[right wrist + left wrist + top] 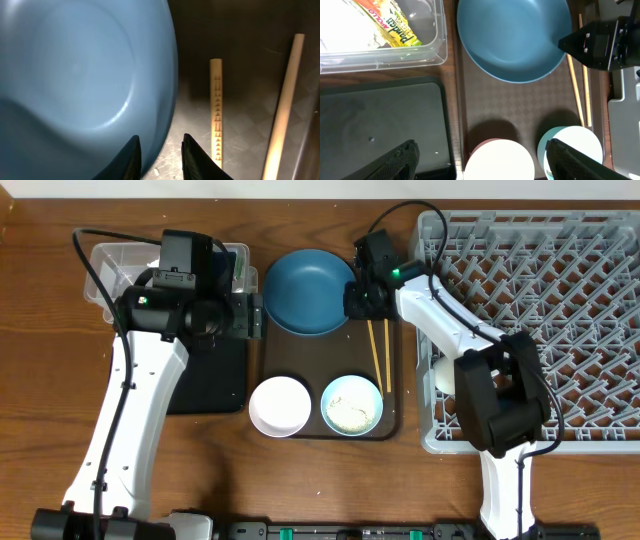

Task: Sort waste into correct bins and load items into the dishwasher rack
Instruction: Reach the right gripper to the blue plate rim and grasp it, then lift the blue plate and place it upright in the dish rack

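Black right end effector astride plate

The brown wooden bench carries a clear plastic rectangular tub far left, a shallow black rectangular tray before it, a dark brown serving tray mid-bench, and a large grey pegged plastic crate right.

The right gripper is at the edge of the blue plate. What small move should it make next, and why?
Probably close the right gripper on the blue plate. In the right wrist view its open jaws straddle the plate's rim, one over the plate and one outside it. The chopsticks lie clear to the side, so closing should catch only the plate.
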Motion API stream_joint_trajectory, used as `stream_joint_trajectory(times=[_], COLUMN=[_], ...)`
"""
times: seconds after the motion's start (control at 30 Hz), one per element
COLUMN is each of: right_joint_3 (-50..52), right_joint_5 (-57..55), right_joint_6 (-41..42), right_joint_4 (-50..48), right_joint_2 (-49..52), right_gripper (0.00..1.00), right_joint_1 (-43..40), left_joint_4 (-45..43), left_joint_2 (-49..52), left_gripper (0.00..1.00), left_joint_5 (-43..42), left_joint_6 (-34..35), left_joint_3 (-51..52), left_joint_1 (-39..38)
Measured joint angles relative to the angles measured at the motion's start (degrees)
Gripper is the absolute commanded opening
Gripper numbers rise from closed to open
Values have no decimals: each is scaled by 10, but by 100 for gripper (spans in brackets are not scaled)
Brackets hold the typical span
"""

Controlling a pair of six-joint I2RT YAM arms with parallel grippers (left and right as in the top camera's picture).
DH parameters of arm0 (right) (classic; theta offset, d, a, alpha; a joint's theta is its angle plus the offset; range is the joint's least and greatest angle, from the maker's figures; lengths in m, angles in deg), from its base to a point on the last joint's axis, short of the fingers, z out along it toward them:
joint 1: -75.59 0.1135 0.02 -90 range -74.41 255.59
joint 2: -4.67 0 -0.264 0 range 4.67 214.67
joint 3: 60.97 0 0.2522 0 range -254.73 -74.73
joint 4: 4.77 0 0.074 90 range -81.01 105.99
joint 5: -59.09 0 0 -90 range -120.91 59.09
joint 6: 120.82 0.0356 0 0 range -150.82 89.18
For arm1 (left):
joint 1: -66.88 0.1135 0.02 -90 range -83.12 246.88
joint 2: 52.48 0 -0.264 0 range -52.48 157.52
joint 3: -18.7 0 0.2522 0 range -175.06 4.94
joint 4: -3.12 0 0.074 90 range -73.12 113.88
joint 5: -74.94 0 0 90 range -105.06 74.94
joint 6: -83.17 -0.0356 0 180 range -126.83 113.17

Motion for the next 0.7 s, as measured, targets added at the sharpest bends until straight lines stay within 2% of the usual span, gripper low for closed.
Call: stream_joint_trajectory(times=[0.13,0.23,0.53,0.7], right_joint_3=[0,0,0,1], right_joint_5=[-5,-11,-14,-27], right_joint_6=[0,1,7,1], right_joint_4=[-3,-12,-10,24], right_joint_2=[10,18,19,-19], right_gripper=[15,1,1,1], right_joint_1=[0,0,10,3], left_joint_4=[0,0,0,0], left_joint_2=[0,0,0,0], left_gripper=[87,88,93,94], left_joint_5=[0,0,0,0], left_joint_6=[0,0,0,0], left_joint_3=[0,0,0,0], left_joint_1=[0,0,0,0])
